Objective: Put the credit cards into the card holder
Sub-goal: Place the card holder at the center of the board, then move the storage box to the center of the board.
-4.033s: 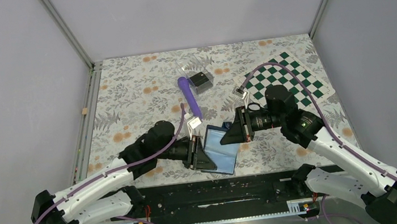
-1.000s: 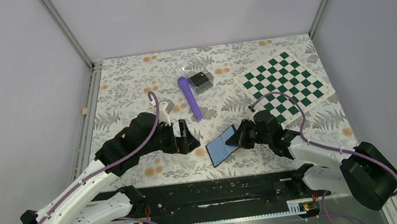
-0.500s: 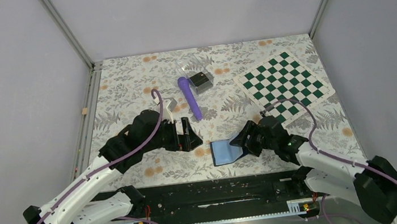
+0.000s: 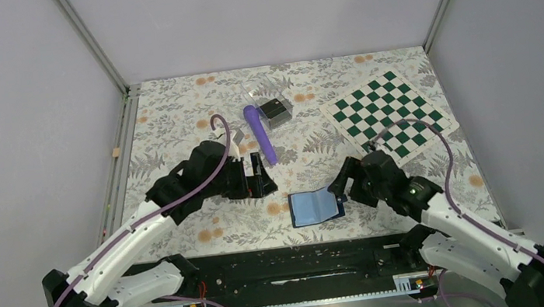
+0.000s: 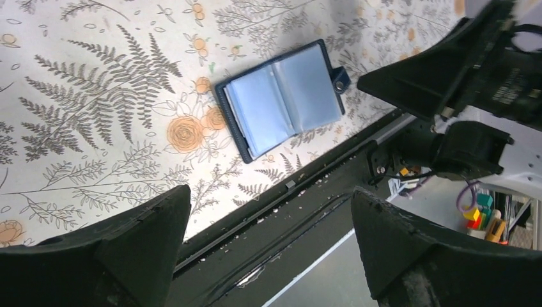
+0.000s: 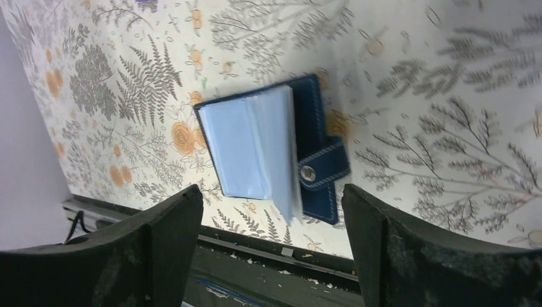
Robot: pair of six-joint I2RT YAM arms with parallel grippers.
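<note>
Two grippers stand wide, holding nothing: your left gripper [image 4: 255, 177] left of centre, your right gripper [image 4: 340, 185] just right of the card holder [image 4: 312, 209]. It lies open on the floral table [image 4: 172, 134], close to the near rail [image 4: 289, 257] at lower centre. Dark credit cards [image 4: 274, 108] sit upper centre; the checkerboard [image 4: 389, 112] fills upper right.

bright, even diffuse light; faint soft shadow beside the card holder [image 6: 255, 147]; right wrist view slightly blurred.
</note>
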